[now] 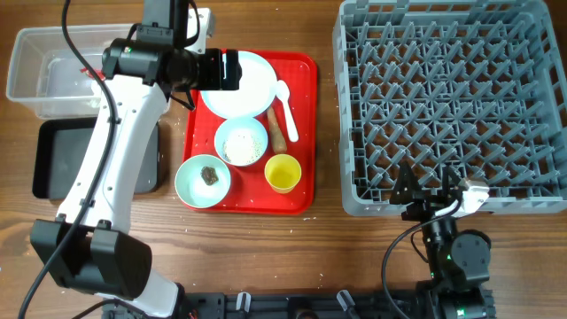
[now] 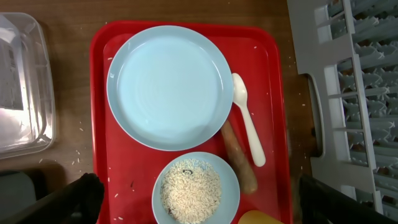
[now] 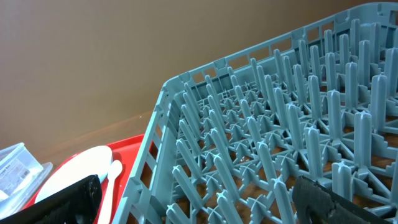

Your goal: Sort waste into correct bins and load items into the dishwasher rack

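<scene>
Wood tabletop (image 1: 328,257). Nearest the robot: right tool (image 1: 428,183) sits over the near rim of the grey rack (image 1: 447,89), fingers spread wide, nothing between them. Red tray (image 1: 306,89) lies left of the rack, apart from it. Front row on it: mint bowl (image 1: 203,181) with a brown lump (image 1: 209,175) inside, yellow cup (image 1: 283,173) to its right, upright. Behind those: pale blue bowl (image 2: 196,190) holding rice (image 2: 189,194). Brown stick (image 2: 239,158) lies just right of that bowl, its far end tucked at the plate's rim, and the spoon (image 2: 249,127) lies alongside it, bowl end far. Plate (image 2: 168,87) takes the tray's far end. Left tool (image 1: 226,71) hangs above the plate, released, fingers wide apart. Left of the red tray: black tray (image 1: 53,159) near, clear tub (image 1: 40,80) behind it. Stray grains (image 2: 81,130) dot the tabletop beside the tub.
</scene>
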`<control>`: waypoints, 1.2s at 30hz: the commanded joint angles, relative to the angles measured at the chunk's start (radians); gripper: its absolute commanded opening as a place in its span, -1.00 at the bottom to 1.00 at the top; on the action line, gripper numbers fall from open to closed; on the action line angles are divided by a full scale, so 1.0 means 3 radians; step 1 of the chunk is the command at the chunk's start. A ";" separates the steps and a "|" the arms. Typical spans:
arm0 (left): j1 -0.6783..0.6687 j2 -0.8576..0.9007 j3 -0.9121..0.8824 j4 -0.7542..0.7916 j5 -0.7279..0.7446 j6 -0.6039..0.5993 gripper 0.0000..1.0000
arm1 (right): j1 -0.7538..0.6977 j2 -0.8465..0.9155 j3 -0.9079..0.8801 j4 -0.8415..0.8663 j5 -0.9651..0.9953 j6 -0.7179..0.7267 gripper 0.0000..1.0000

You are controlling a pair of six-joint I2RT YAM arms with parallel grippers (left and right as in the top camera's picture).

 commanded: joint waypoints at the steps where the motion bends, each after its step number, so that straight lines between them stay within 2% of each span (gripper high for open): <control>1: -0.0010 -0.0047 0.0017 0.0072 0.0039 0.0042 1.00 | 0.0018 -0.0020 0.0006 0.0017 -0.0053 -0.0058 1.00; 8: -0.0046 -0.0033 0.0017 0.0361 0.0140 0.0038 0.99 | 0.0018 -0.0020 0.0006 0.0017 -0.0055 -0.0058 0.99; 10: -0.0048 -0.0033 0.0017 0.0451 0.0140 -0.0151 1.00 | 0.0018 -0.0020 0.0006 0.0017 -0.0053 -0.0058 0.99; 19: -0.0058 -0.0031 0.0017 0.0198 0.0140 -0.0504 1.00 | 0.0018 -0.0020 0.0008 0.0018 -0.0065 -0.0037 0.99; 22: -0.0065 -0.0029 0.0017 0.0192 0.0150 -0.0664 1.00 | 0.0017 -0.0020 0.0008 0.0113 -0.0122 0.0280 0.99; 25: -0.0075 -0.0029 0.0017 0.0197 0.0153 -0.0660 1.00 | 0.0017 -0.0020 0.0028 0.0374 -0.0684 -0.0196 0.99; 27: -0.0113 -0.0029 0.0017 0.0196 0.0153 -0.0660 1.00 | 0.0017 0.0042 0.0192 0.0374 -0.0893 -0.0262 1.00; 29: -0.0169 -0.0028 0.0017 0.0188 0.0153 -0.0660 1.00 | 0.0017 0.0275 0.0446 0.0366 -0.0952 -0.0268 0.99; 32: -0.0295 -0.0028 0.0017 0.0137 0.0070 -0.0660 0.99 | 0.0017 0.0979 0.1063 0.0256 -0.1134 -0.0385 0.99; 35: -0.0395 -0.0018 0.0015 -0.0050 -0.0113 -0.0666 1.00 | 0.0017 0.1891 0.2001 -0.0362 -0.1212 -0.0506 0.99; 36: -0.0448 0.0006 0.0015 -0.0104 -0.0112 -0.0783 1.00 | 0.0017 0.2152 0.2317 -0.0601 -0.1218 -0.0506 0.99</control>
